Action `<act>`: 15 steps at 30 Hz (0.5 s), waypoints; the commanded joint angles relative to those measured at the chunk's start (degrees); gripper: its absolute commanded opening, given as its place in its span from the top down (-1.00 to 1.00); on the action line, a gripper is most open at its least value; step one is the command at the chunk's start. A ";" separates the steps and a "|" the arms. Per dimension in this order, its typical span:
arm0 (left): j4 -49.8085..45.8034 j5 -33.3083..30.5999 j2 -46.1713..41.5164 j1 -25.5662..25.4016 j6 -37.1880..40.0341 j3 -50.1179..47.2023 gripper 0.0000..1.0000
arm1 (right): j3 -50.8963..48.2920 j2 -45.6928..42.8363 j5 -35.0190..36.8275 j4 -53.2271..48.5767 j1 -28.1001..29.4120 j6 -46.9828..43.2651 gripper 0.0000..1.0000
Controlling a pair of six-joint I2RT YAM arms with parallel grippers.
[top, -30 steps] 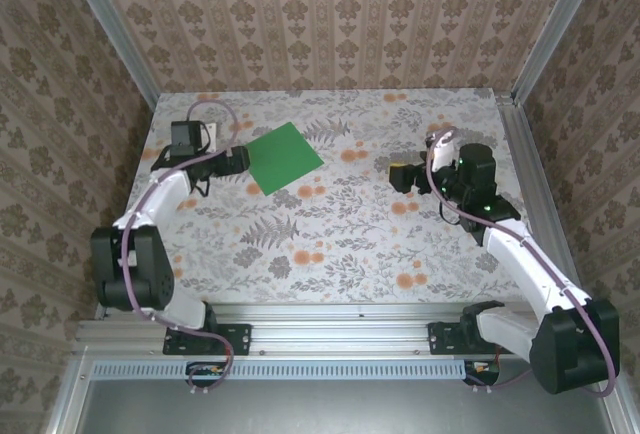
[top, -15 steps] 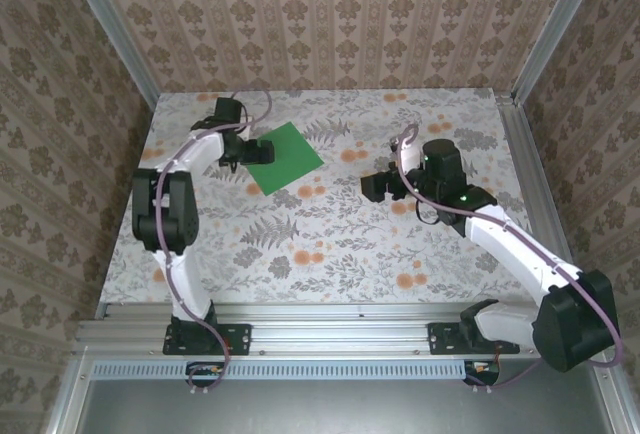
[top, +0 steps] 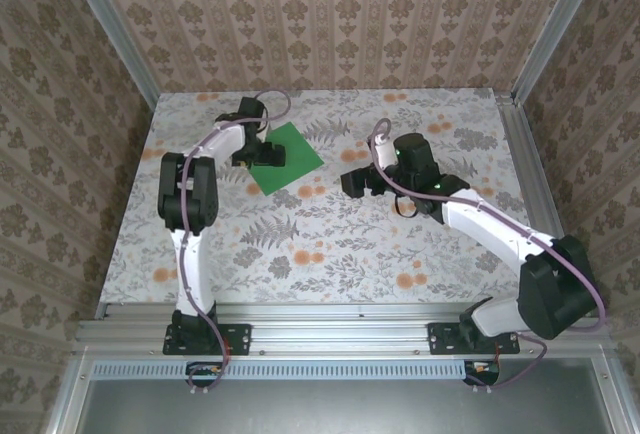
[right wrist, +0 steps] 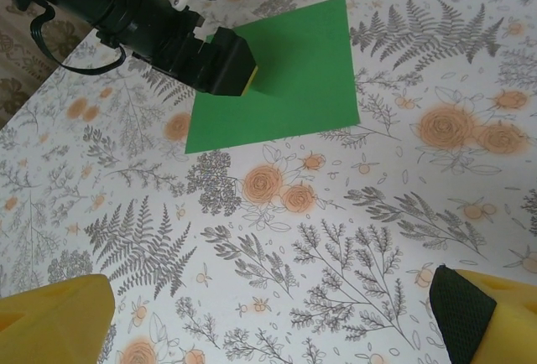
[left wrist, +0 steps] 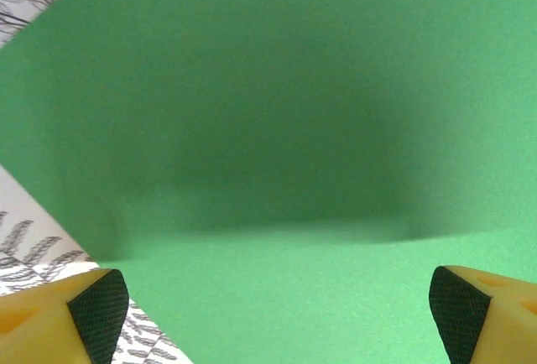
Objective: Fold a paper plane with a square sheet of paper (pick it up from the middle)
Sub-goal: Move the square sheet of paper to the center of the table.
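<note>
Table (top: 330,244): patterned top, one green sheet (top: 295,162) on it, lying toward 11 o'clock from centre, turned so the corners point to 12, 3, 6 and 9.
- Flat, square, no crease or fold visible. No plane anywhere.
- Judged: task barely begun. Pick-up from the middle not yet made; every fold left to do.

Left arm (top: 185,194):
- Rises from base at 7 o'clock, straight toward 12.
- Bends at elbow, forearm angled toward 1 o'clock.
- Ends over the 9 o'clock side of sheet, short of its middle.

Right arm (top: 490,229):
- Stretches from base at 5 o'clock toward 10 o'clock, long and low.
- Wrist near table centre, aimed at sheet, apart from it.
- Bare table between its fingers and the paper's 3 o'clock corner.

Left claw (left wrist: 277,301):
- Fingers spread wide, nothing between them.
- Close above the green surface, dark shadow cast on paper beneath.
- Cannot tell whether pads touch the sheet.
- Judged: needs to shift toward 3 o'clock to reach the middle before closing.

Right claw (right wrist: 273,314):
- Fingers fully apart, empty.
- Looks across at sheet and at left claw from 4 o'clock side.
- Judged: waiting or approaching, no contact.
</note>
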 commanded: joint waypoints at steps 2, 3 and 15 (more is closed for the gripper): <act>-3.45 -0.89 2.27 -1.42 -1.73 2.20 -0.92 | 2.57 2.23 1.15 0.50 0.57 1.68 -1.00; -3.35 -0.85 2.38 -1.52 -2.02 1.87 -0.92 | 2.81 2.52 1.32 0.24 0.57 1.81 -1.00; -5.42 -0.19 0.91 -5.30 -7.51 -2.97 -0.91 | 2.58 3.12 3.39 -1.33 0.59 2.77 -1.00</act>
